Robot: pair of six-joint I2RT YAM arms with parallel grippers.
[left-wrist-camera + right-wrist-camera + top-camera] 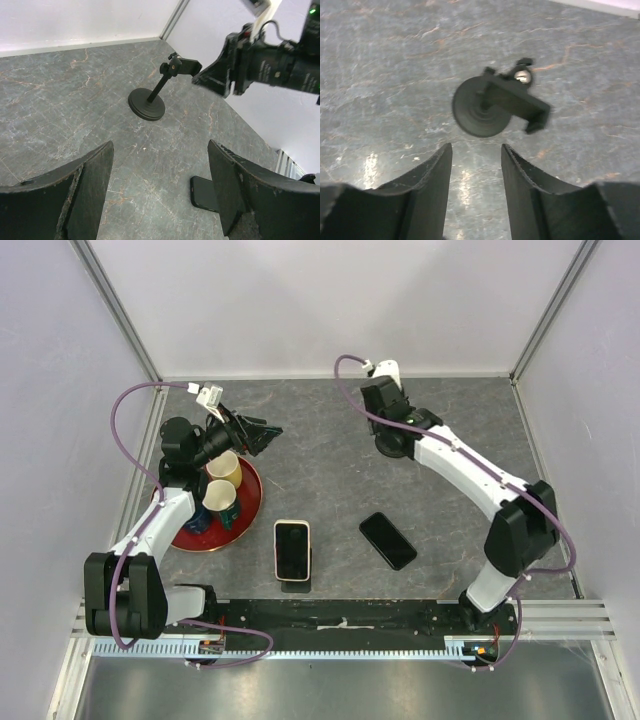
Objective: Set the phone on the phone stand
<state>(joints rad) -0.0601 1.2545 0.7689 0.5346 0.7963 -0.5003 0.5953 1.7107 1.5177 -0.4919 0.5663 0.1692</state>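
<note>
item: phone stand [392, 446]. black, round base with a tilted clamp head, far right part of the table [330, 490]. empty; nothing rests in its cradle.

item: right end effector [476, 150]. hangs directly over the stand, fingers slanted, nearer level than straight down. jaws partly apart, nothing between them.

item: left end effector [160, 145]. raised above the table at far left, aimed across at the stand. jaws wide apart, holding nothing.

item: black phone [388, 540]. flat on the table, near right of centre, well apart from the stand.

item: cased phone [292, 550]. pale-edged, propped up on another black stand just left of the black one, near edge. you cannot tell from the task which of the two phones is meant.

item: red tray [250, 522] with three cups [224, 469], near left. not part of the job.

handling note, as judgement: no phone is lifted yet, so the task is at its start. if you mean to square up the stand first, close on the clamp head or stem, not the base, and keep the cradle facing the arms. then take the phone by its long edges, low and level, since a flat slab on stone gives little purchase. lower it into the cradle gently; the stand looks light enough to tip or slide.
</note>
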